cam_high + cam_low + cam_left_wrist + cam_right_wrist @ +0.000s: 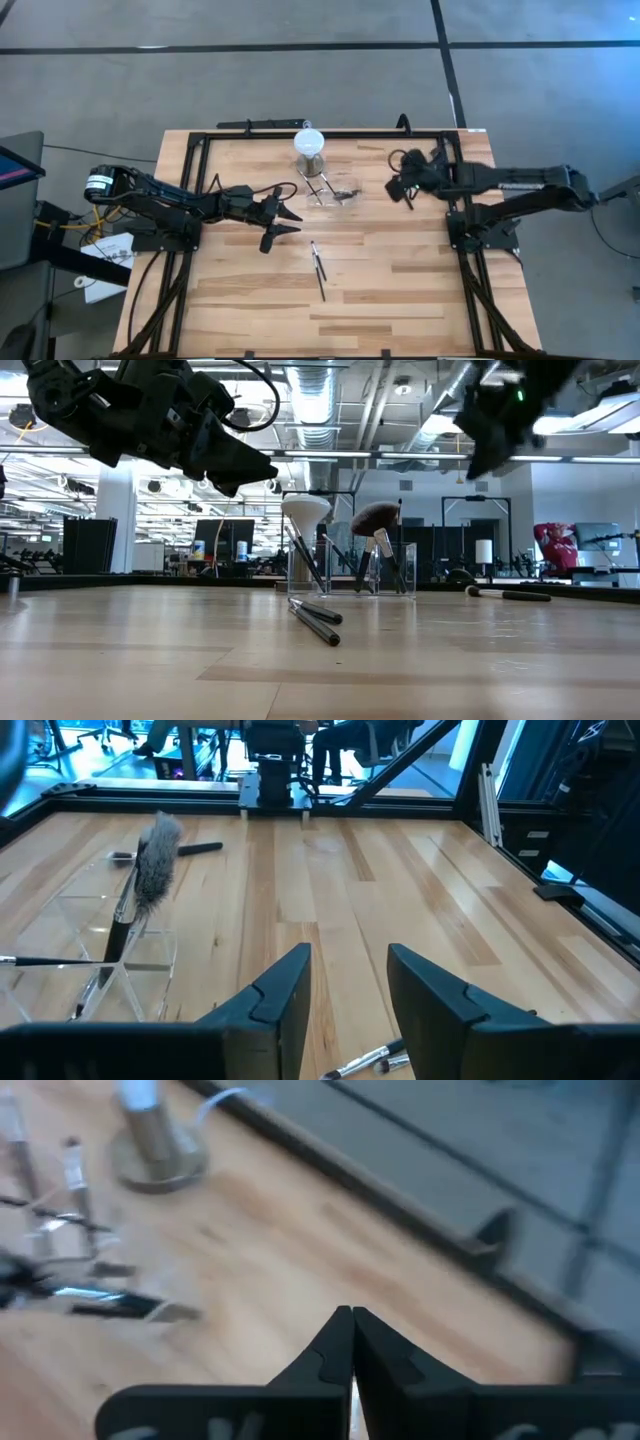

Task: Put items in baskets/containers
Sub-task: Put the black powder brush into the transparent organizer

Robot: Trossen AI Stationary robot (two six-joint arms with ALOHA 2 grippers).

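The clear container (335, 190) (365, 567) stands at the table's far middle, with several brushes leaning upright inside it, among them a fluffy one (155, 870). Two slim brushes (318, 268) (315, 620) lie side by side on the wood nearer the front. Another brush (510, 595) (195, 848) lies flat beyond the container, toward the right. My left gripper (283, 220) (348, 990) is open and hovers above the table, left of the container. My right gripper (400, 190) (350, 1342) is shut and empty, raised to the right of the container.
A grey cylinder with a white round top (310, 148) (155, 1140) stands just behind the container. A black frame (300, 132) borders the table's far edge and sides. Bare wood stretches across the near half of the table.
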